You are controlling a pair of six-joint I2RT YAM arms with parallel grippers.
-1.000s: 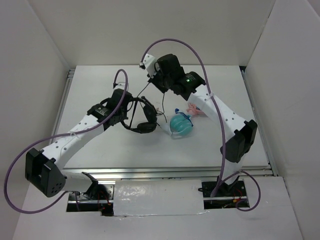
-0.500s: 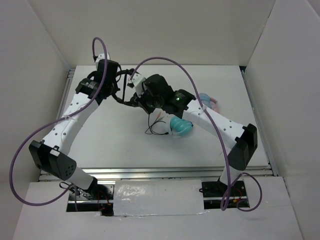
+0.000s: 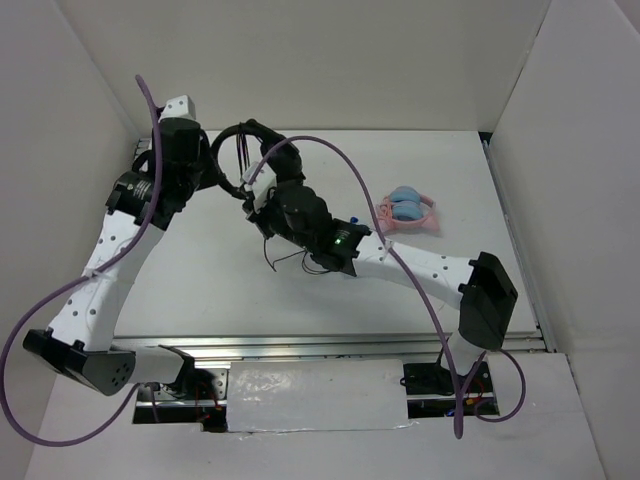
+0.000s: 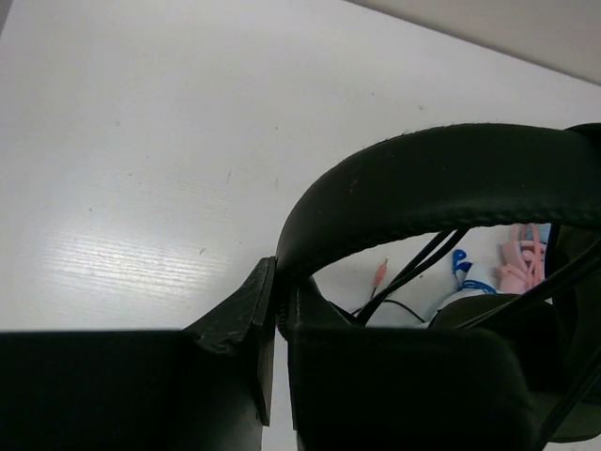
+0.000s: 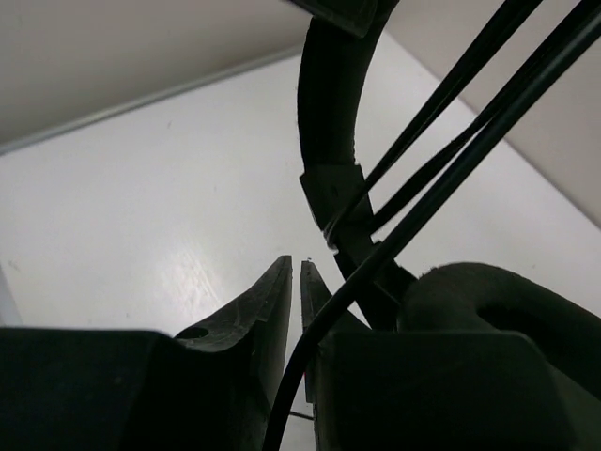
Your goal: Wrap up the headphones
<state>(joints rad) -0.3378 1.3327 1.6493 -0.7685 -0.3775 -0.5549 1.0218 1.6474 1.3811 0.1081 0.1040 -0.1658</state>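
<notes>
The black headphones (image 3: 250, 133) hang in the air at the back left, and my left gripper (image 3: 220, 168) is shut on their headband (image 4: 423, 178). The left wrist view has both jaws pressed against the band's lower end, at the left gripper (image 4: 275, 272). The thin black cable (image 3: 275, 260) drops from the headphones to the table. My right gripper (image 3: 258, 200) sits just below and to the right of the headphones. In the right wrist view, the right gripper (image 5: 300, 265) is open by a thin slit with nothing in the gap. Cable strands (image 5: 441, 122) cross in front of its right finger.
Pink-and-blue headphones (image 3: 405, 210) lie on the table at the right. The right arm (image 3: 400, 262) stretches across the middle of the table. White walls enclose the table on three sides. The cable's red plug (image 4: 379, 273) rests on the table surface.
The left arm has carried the headphones up and to the back left. The right arm has swung left after them. Its jaws have parted slightly. The pink-and-blue headphones are now uncovered.
</notes>
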